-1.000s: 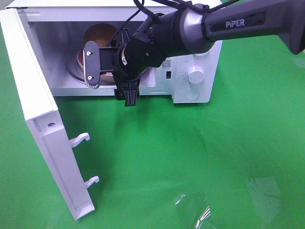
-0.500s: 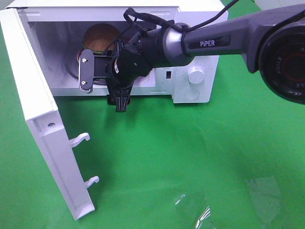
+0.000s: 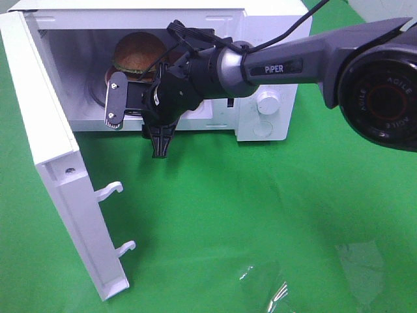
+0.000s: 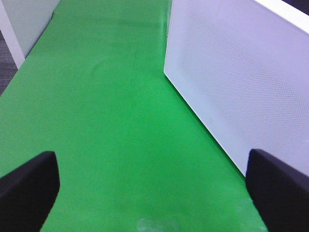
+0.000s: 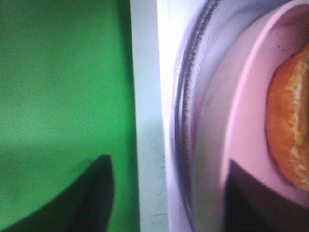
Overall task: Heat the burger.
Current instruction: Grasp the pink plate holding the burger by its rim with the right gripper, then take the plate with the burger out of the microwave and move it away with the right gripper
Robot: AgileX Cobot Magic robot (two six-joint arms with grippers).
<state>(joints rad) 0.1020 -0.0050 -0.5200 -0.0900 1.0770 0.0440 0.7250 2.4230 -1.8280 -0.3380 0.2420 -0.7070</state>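
Green cloth covers the bench, w/ a white microwave [image 3: 260, 59] at the back, door [image 3: 58, 169] swung wide; the burger [image 3: 138, 52] sits on its pink plate [image 5: 251, 121] inside on the glass turntable [image 5: 193, 145], deeper in than the right gripper [image 3: 140, 98], which is at the cavity mouth just short of it. Right arm reaches across from the right, wrist rolled, one jaw over the plate rim and one outside over the cloth, neither on anything. Left gripper [image 4: 154, 188] hangs wide open over bare cloth by the door's outer face, so prob. nearer for shutting it.

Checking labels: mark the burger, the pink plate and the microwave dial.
burger [image 3: 138, 52], exterior high view, top of the bun.
pink plate [image 5: 248, 121], right wrist view, bare rim.
microwave dial [image 3: 268, 102], exterior high view, knob face.
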